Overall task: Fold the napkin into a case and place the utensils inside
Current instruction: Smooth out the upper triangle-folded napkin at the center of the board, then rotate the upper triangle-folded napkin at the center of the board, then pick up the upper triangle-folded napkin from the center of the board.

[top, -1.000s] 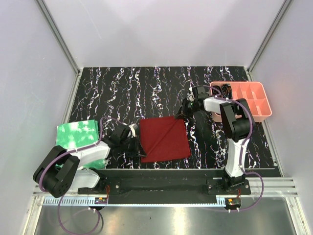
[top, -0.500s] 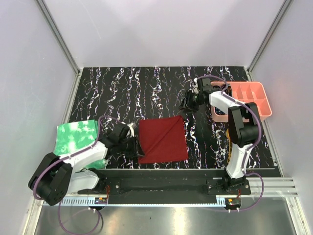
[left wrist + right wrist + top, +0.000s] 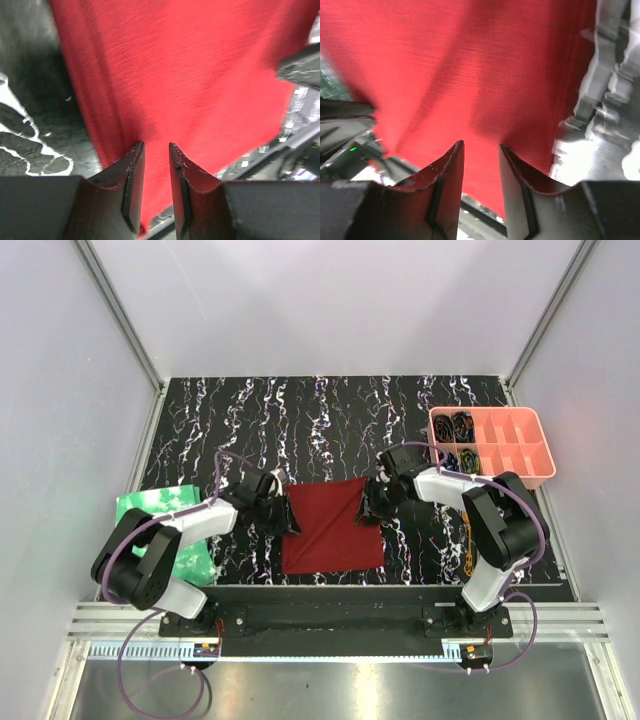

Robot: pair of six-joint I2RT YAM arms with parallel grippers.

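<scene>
Jaws on both arms stand narrowly apart at the left and right edges of the napkin (image 3: 330, 535), lying near-centre on the counter (image 3: 250, 420), so an uneven pinch may snag one layer and skew the fold.

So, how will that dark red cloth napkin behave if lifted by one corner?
Probably floppy: the dark red cloth napkin shows soft ripples in the right wrist view, so it would likely drape. It lies thin and flat, so probably light; pushing would likely bunch it.
</scene>
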